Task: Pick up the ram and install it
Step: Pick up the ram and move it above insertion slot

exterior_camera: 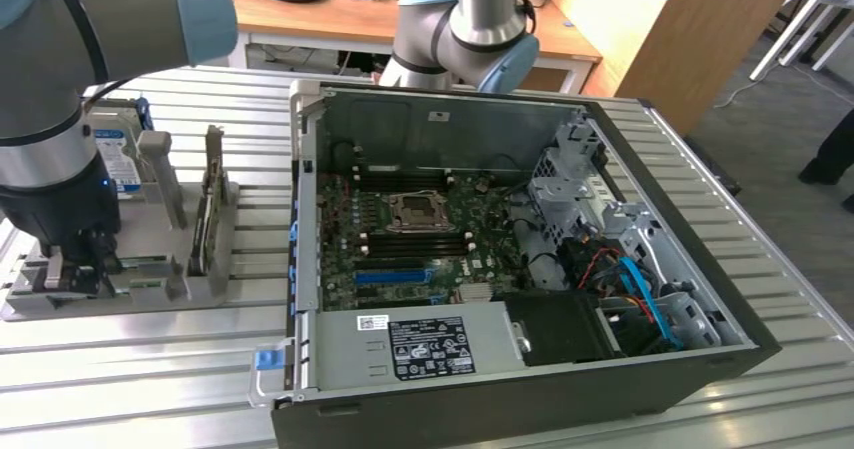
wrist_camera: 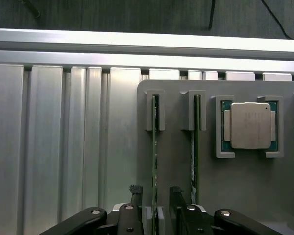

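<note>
Tool [wrist_camera: 155,190] open w/ one finger each side of the ram [wrist_camera: 154,142], no squeeze yet. Holder [wrist_camera: 174,156] keeps it standing up, easy to grab.

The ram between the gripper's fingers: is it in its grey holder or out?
In. The ram stands on edge, one end in the grey holder's slot; the gripper straddles it, jaws open.

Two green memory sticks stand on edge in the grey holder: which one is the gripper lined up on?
The green stick farther from the silver square processor: it runs between the open gripper's fingers. The other stick, beside the processor, lies outside them.
</note>
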You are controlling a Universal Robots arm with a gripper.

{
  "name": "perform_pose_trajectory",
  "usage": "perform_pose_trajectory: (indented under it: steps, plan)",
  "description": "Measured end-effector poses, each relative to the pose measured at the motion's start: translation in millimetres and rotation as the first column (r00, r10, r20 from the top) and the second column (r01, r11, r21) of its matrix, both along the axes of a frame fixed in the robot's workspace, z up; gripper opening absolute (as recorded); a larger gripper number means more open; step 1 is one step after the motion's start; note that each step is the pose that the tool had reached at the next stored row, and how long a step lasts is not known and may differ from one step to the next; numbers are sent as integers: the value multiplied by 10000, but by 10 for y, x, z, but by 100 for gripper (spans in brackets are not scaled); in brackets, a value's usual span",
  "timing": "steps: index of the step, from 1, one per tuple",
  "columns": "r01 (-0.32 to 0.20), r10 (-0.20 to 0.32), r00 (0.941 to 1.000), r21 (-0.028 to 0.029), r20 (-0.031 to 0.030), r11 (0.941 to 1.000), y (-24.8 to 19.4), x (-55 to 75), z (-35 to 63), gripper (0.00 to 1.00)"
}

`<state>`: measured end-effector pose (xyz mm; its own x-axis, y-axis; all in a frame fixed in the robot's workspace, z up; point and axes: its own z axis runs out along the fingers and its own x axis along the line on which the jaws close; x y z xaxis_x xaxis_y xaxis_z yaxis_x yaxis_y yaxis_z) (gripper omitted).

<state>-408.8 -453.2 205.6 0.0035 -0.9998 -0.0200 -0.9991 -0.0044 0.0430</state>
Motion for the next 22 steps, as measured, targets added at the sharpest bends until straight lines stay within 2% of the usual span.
perform_pose_trajectory:
  steps: [15, 17, 18, 22]
  plan:
    - [0, 0, 10000, -2, -2, 10000, 0, 0, -71, 36]
    - [0, 0, 10000, -2, -2, 10000, 0, 1, -73, 34]
    - [0, 0, 10000, -1, -2, 10000, 0, 1, -73, 27]
    - [0, 0, 10000, 0, 0, 10000, -3, 42, -74, 27]
